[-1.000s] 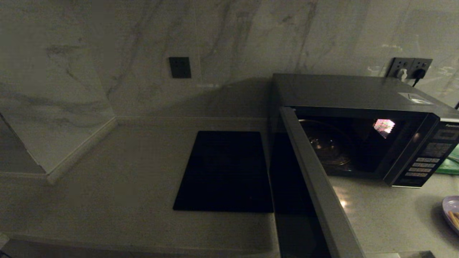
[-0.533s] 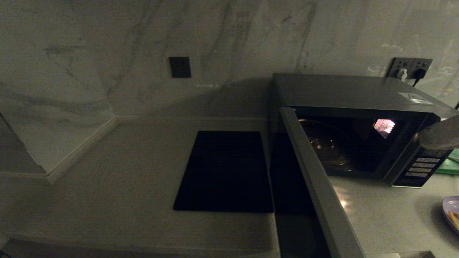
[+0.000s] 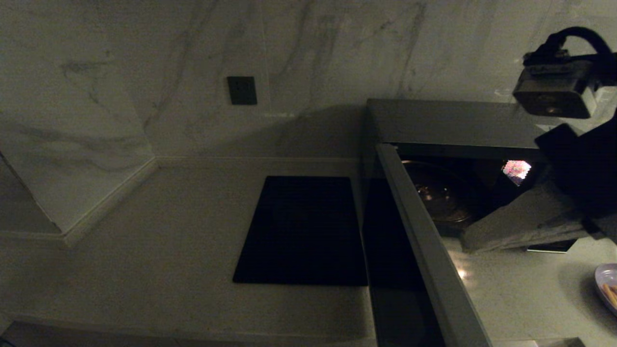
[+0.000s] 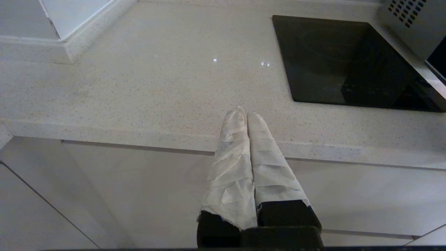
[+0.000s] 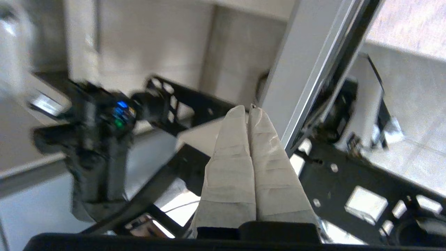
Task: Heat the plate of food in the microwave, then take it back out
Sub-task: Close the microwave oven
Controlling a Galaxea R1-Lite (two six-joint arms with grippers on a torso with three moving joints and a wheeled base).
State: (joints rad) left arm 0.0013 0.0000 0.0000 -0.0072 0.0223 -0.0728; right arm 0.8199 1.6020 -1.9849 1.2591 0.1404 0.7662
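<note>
The dark grey microwave (image 3: 448,120) stands at the right with its door (image 3: 424,250) swung wide open toward me and its lit cavity holding only the glass turntable (image 3: 438,193). My right gripper (image 3: 470,238) reaches in from the right, covering the button panel. Its taped fingers are shut on nothing, tips low before the cavity's front edge, close to the door. In the right wrist view the shut gripper (image 5: 245,108) points at the door's silver-trimmed edge (image 5: 306,69). The lilac plate of food (image 3: 608,285) sits on the counter at the far right edge, partly cut off. My left gripper (image 4: 245,112) is shut, parked at the counter's front edge.
A flat black slab (image 3: 303,231) lies in the counter left of the open door, seen too in the left wrist view as the slab (image 4: 348,62). A marble wall with a dark socket plate (image 3: 242,90) backs the counter. A raised ledge (image 3: 96,212) borders the far left.
My right arm has swung in from the right edge, across the button panel, bringing its shut fingers down in front of the open cavity. Door, plate and left arm have not moved.
</note>
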